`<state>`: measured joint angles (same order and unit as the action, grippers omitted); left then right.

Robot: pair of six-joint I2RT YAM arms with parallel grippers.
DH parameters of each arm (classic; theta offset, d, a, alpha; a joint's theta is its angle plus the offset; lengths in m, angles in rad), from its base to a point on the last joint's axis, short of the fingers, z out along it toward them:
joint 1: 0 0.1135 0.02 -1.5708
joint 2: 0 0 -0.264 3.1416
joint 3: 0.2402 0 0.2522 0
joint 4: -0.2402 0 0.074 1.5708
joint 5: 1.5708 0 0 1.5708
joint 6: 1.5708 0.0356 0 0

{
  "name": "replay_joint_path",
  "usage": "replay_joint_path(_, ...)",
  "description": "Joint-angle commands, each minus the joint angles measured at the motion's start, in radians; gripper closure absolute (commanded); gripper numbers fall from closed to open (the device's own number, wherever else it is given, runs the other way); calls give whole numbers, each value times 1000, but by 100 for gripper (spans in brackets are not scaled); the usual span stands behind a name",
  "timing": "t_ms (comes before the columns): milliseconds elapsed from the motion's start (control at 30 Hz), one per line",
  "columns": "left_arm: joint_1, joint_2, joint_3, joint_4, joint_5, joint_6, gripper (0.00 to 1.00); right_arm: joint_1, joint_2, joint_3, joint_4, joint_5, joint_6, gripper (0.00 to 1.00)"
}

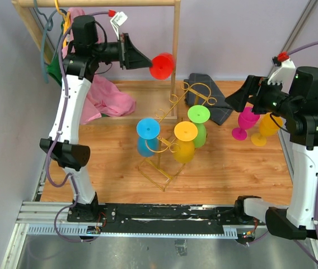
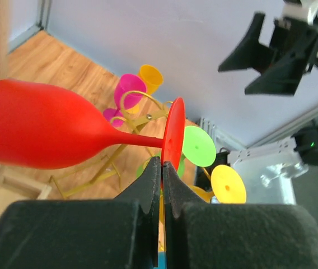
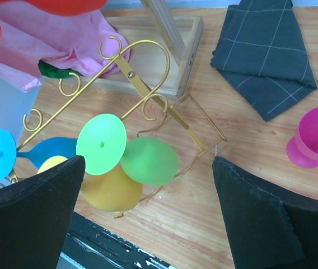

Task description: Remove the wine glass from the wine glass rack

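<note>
Already off the hooks: a red plastic wine glass, lying on its side in the air just beside the wooden clothes rack and well above the bench. Pinched by the rim of its flat round foot between the left fingers, closed tight on the disc with hardly a gap in the wrist view.

Below and nearer, a gold-yellow wire wine glass rack with square base and curled scroll hooks, standing on the wooden bench and well apart from the red glass. Hung on it by their feet — a blue glass, a yellow glass and a green glass.

Right fingers spread wide, gripping nothing, hovering off to the right of the rack. Under them on the bench, a magenta glass and an orange glass, seemingly upright, though partly hidden by the arm.

Further back, a folded dark grey checked cloth lying flat, and a crumpled pink cloth at the foot of the wooden clothes rack.
</note>
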<state>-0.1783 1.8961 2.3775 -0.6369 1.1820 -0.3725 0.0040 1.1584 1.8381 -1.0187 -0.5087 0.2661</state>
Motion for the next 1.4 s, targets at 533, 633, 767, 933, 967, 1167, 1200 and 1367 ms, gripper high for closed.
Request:
replay_joint_path(533,-296,-651,-602,-3,4,959,100,-12,168,286,-58,-166,40,2)
replay_joint_path(633,-296,-721,-681,-1,103,966,100,-18,252,407,-51,-300,82,1)
replay_joint_path(767,-297,-778,-742,-3,188,918,100,-19,321,437,132,-533,268,5)
replay_joint_path(933,-297,-834,-804,-2,246,862,100,34,271,216,429,-675,508,17)
replay_joint_path(967,-297,-846,-817,-2,254,863,100,57,265,196,431,-684,512,18)
replay_joint_path(1167,-297,-913,-909,0,265,931,100,162,222,113,514,-756,610,21)
replay_joint_path(1200,-297,-916,-918,-1,263,935,100,164,218,109,527,-770,632,22)
replay_joint_path(1367,-297,-922,-938,0,266,960,100,190,197,86,539,-833,696,28)
